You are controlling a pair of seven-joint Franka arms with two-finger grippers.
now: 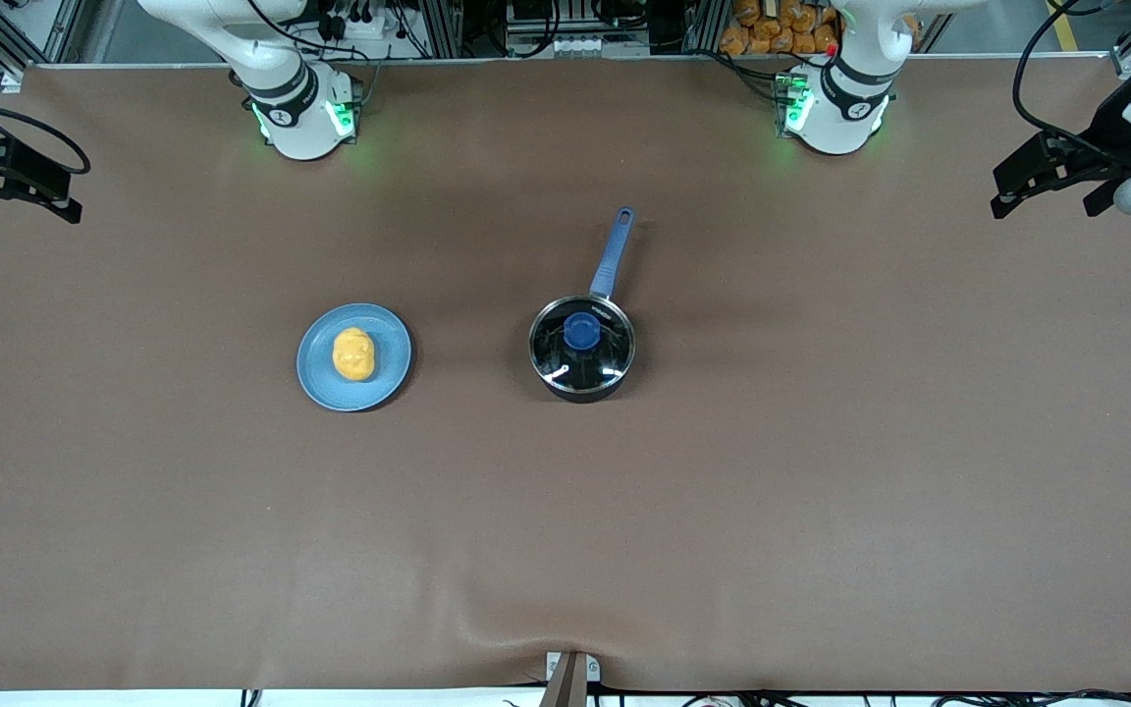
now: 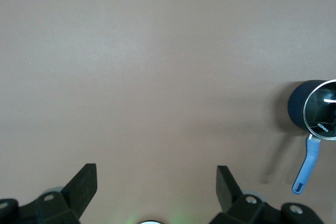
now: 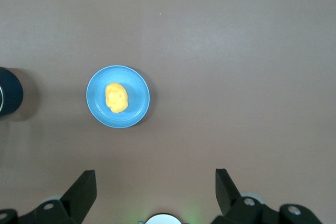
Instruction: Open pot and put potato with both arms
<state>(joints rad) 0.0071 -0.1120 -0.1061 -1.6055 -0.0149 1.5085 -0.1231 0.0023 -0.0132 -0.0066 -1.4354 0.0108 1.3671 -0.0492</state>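
I'm seeing the small round black saucepan (image 1: pixel 581 352) sitting mid-table, its glass lid with a blue knob (image 1: pixel 581 332) closed on it and its long blue handle (image 1: pixel 613 253) pointing toward the arms' bases. The lumpy yellow-orange potato (image 1: pixel 353 353) is lying on a flat blue plate (image 1: pixel 322 378) beside it, toward the right arm's end. The left gripper (image 2: pixel 156 182) and right gripper (image 3: pixel 156 184) are hanging wide open and empty over bare brown table (image 1: pixel 821 491).
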